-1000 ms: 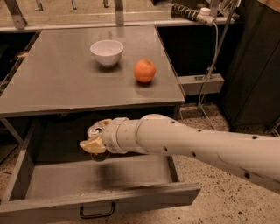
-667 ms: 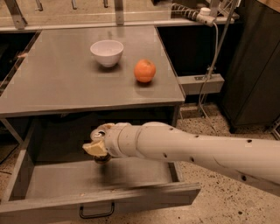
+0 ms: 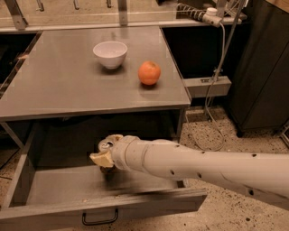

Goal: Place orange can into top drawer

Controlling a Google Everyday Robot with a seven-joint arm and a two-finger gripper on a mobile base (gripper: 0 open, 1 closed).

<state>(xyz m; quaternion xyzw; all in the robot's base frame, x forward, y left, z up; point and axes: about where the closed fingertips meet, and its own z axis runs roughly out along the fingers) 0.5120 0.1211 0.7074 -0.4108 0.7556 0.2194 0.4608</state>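
Grey top drawer (image 3: 54, 186) stands open, jaws clamped on orange can (image 3: 106, 145) inside, clear of its walls.

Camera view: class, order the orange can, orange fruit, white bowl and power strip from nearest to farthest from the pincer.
1. Orange can: gripped in the pincer, above the top drawer.
2. Orange fruit, on the tabletop to the right, and white bowl, on the tabletop further back: too close to call.
3. Power strip: far back, right.
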